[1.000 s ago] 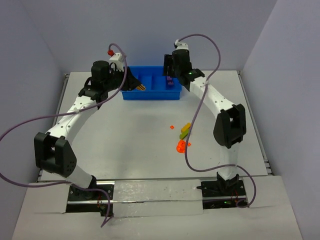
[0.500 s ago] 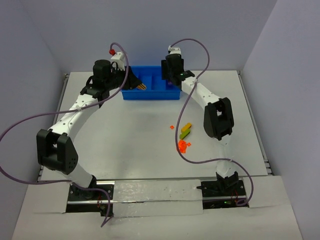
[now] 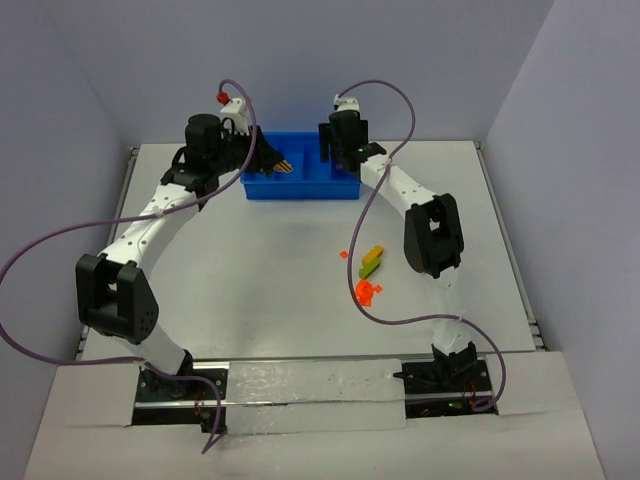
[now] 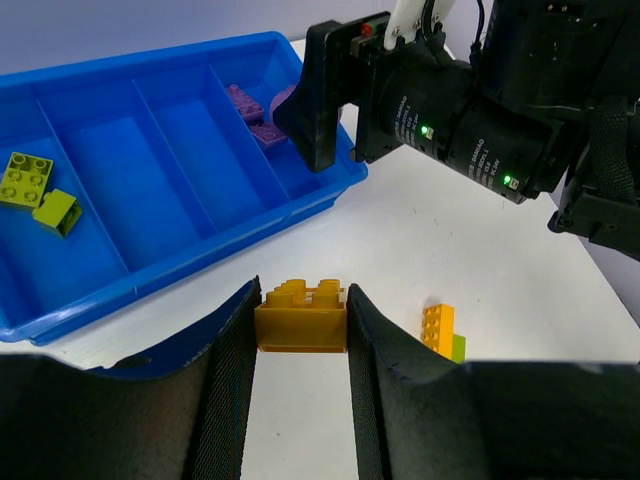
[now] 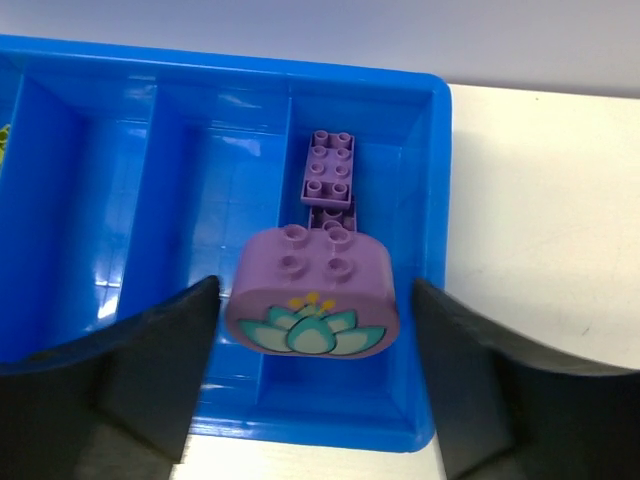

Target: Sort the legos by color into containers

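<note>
The blue bin [image 3: 300,180] stands at the back centre. My left gripper [image 4: 300,300] is shut on a yellow-orange brick [image 4: 300,318] and holds it by the bin's left end [image 3: 283,166]. Two olive-green bricks [image 4: 27,178] lie in the bin's left compartment. My right gripper [image 5: 312,290] is open over the rightmost compartment [image 3: 337,152]. A rounded purple brick with a lotus print [image 5: 312,300] sits between its fingers with a gap on each side. Flat purple bricks [image 5: 328,170] lie below it in that compartment.
On the table in front of the bin lie a yellow-and-green stack [image 3: 371,260], orange-red pieces [image 3: 365,292] and a tiny orange bit [image 3: 344,254]. The stack also shows in the left wrist view [image 4: 439,330]. The right gripper's black body [image 4: 330,100] hangs at the bin's right end.
My right gripper has come down over the bin's right end with the purple brick. My left gripper has edged up toward the bin with the yellow brick.
</note>
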You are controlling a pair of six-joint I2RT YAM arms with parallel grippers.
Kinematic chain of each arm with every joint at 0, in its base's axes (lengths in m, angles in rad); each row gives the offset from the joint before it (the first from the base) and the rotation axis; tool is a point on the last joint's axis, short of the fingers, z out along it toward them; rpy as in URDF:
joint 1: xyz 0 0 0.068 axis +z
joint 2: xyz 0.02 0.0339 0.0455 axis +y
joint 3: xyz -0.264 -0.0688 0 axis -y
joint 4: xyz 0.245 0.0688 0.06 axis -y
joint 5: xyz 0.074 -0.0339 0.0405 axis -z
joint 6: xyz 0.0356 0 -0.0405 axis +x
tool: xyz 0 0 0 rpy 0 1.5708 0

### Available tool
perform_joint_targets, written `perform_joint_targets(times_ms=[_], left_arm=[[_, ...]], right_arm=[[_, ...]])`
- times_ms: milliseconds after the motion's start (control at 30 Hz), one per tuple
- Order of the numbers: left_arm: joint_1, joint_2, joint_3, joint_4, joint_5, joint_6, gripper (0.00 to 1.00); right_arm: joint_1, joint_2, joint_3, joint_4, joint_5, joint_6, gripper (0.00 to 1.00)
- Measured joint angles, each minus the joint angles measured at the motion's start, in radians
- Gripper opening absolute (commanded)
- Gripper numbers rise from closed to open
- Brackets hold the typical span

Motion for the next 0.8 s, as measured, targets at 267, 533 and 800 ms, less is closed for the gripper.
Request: perform_joint_targets(times_ms=[267, 533, 800], left_arm=[[0.006, 0.026, 0.034, 0.006, -0.004, 0.0, 0.02], [0.006, 0.153, 0.169, 0.045, -0.041, 0.001, 0.06], [-0.021, 0.407, 0.375, 0.126, -0.14, 0.037, 0.05]], right_arm=[[0.0, 0.0, 0.004, -0.008, -0.016, -0.001, 1.0], [-0.001, -0.133, 0.01, -0.078, -0.078, 0.032, 1.0], [-0.043, -0.539, -0.083, -0.067, -0.099, 0.023, 1.0]])
